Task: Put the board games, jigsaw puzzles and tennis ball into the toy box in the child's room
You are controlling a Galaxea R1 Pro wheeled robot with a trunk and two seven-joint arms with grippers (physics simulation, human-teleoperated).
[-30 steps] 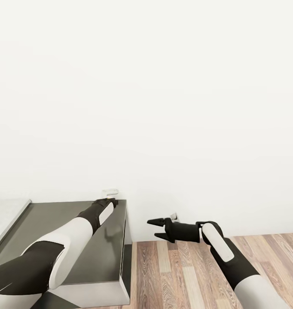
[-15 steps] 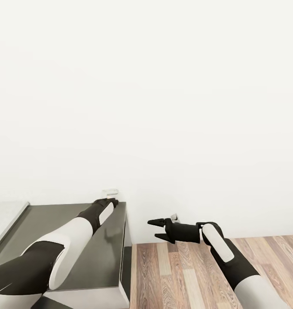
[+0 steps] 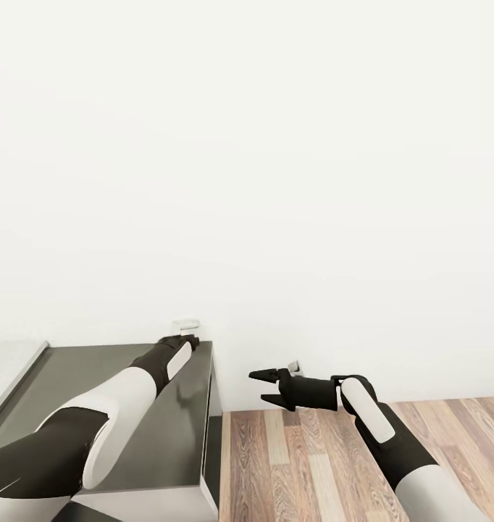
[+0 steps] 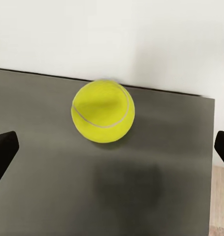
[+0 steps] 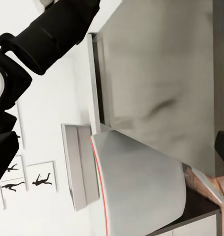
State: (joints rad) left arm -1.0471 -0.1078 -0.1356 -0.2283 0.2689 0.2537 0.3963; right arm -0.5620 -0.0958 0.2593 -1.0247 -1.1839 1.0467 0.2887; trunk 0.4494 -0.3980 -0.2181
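A yellow tennis ball (image 4: 103, 111) rests on the dark grey lower section of the table (image 4: 161, 196), close to its far edge by the white wall. My left gripper (image 4: 113, 150) is open, its black fingertips (image 4: 4, 152) wide apart on either side and just short of the ball, not touching it. In the head view my left arm reaches across the dark section of the table (image 3: 66, 384) to its far right corner. My right gripper (image 3: 257, 386) hangs open and empty above the wood floor, right of the table.
A strip of the table's pale grey top (image 3: 4, 366) shows at the far left. A white wall (image 3: 276, 181) stands straight ahead. Wood-plank floor (image 3: 305, 464) lies to the right. The right wrist view shows black baseball-player pictures (image 5: 42, 180).
The table sits very slightly further left and lower in the picture than a second ago, a small camera shift. Both arms keep their pose.
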